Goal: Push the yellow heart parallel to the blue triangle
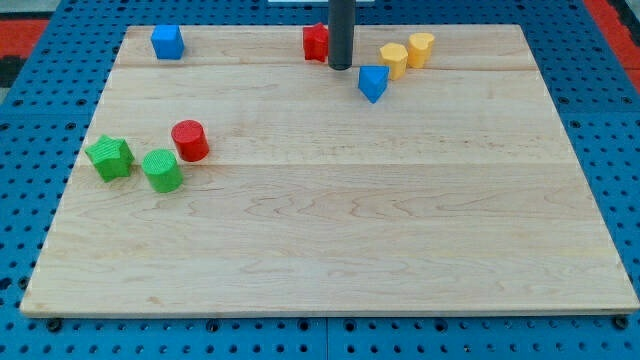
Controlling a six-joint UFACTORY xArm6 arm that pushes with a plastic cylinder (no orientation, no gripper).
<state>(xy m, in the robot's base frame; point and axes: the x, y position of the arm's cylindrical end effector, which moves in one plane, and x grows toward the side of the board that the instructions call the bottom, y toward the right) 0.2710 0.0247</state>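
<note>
The blue triangle (373, 82) sits near the view's top, right of centre. Two yellow blocks lie just to its upper right and touch each other. The farther one (421, 48) looks like the yellow heart. The nearer one (394, 60) has a shape I cannot make out. My tip (340, 66) rests on the board just left of the blue triangle, a small gap away from it and well left of the yellow blocks. A red block (315, 42) stands right beside the rod on its left and is partly hidden by it.
A blue cube (167, 42) sits at the board's top left corner. At the view's left a red cylinder (190, 140), a green star (109, 157) and a green cylinder (162, 170) cluster together. The wooden board (330, 250) lies on blue pegboard.
</note>
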